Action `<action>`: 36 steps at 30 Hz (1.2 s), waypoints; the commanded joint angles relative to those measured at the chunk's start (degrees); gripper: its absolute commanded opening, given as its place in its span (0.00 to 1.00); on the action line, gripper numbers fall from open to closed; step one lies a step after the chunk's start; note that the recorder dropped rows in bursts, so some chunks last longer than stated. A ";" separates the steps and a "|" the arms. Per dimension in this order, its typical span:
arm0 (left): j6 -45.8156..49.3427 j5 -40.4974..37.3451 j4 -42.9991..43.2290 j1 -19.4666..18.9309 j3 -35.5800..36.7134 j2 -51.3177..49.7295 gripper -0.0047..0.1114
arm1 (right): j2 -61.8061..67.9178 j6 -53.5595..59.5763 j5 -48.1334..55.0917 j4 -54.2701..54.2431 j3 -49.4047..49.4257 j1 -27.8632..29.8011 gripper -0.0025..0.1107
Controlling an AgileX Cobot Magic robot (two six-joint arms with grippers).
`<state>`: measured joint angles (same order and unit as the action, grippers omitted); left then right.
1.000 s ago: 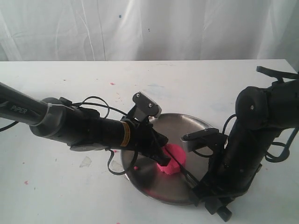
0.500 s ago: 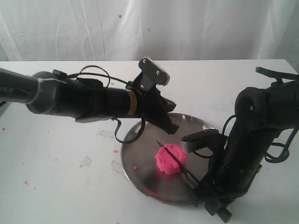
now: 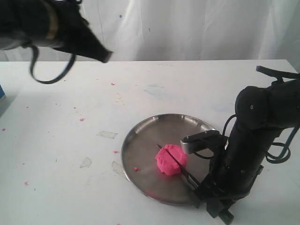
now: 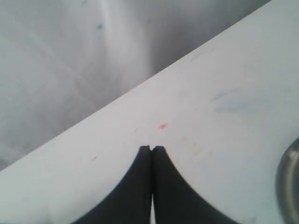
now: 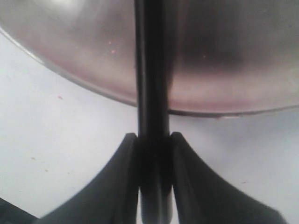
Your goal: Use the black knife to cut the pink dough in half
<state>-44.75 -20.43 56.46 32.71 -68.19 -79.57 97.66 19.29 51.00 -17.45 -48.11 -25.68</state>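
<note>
The pink dough (image 3: 165, 163) lies as a round lump near the middle of the steel plate (image 3: 145, 140). The black knife (image 3: 188, 176) runs slantwise across it, its blade pressed into the dough's top. My right gripper (image 3: 199, 190) sits low at the plate's near right rim, shut on the knife's handle. In the right wrist view that gripper (image 5: 153, 136) clamps the knife (image 5: 152, 70), which reaches out over the plate (image 5: 224, 46). My left gripper (image 3: 104, 56) hangs high at the far left, away from the plate. In the left wrist view the left gripper (image 4: 152, 148) is shut and holds nothing.
Tiny pink crumbs (image 3: 81, 119) dot the white table. Three clear scraps (image 3: 108, 134) lie left of the plate. A white curtain (image 3: 187, 28) closes off the back. A blue object (image 3: 1, 91) shows at the left edge. The plate's rim (image 4: 286, 182) shows in the left wrist view.
My left arm has lifted off the dough and swung up and away to the far left. The right gripper, the knife and the dough have stayed put.
</note>
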 commanded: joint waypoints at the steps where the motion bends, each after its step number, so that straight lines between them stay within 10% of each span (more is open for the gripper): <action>1: 12.41 -17.50 -9.40 -0.03 5.87 6.96 0.04 | 0.07 -0.12 1.56 -1.12 -0.72 -0.11 0.07; 8: 33.83 -25.93 -28.48 -0.03 16.63 11.07 0.04 | 0.07 2.29 3.81 -3.56 -0.72 -0.11 0.07; 21: 32.97 -2.29 -30.24 -0.03 26.42 11.76 0.04 | 0.07 2.18 4.16 -3.08 -2.73 -0.11 0.07; 36: 32.97 -0.86 -35.02 -0.03 26.42 11.76 0.04 | 0.07 -10.62 0.86 9.86 -3.31 -0.11 0.07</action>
<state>-11.47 -21.14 21.92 32.71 -42.26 -68.37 97.78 12.30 52.39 -11.02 -50.93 -25.68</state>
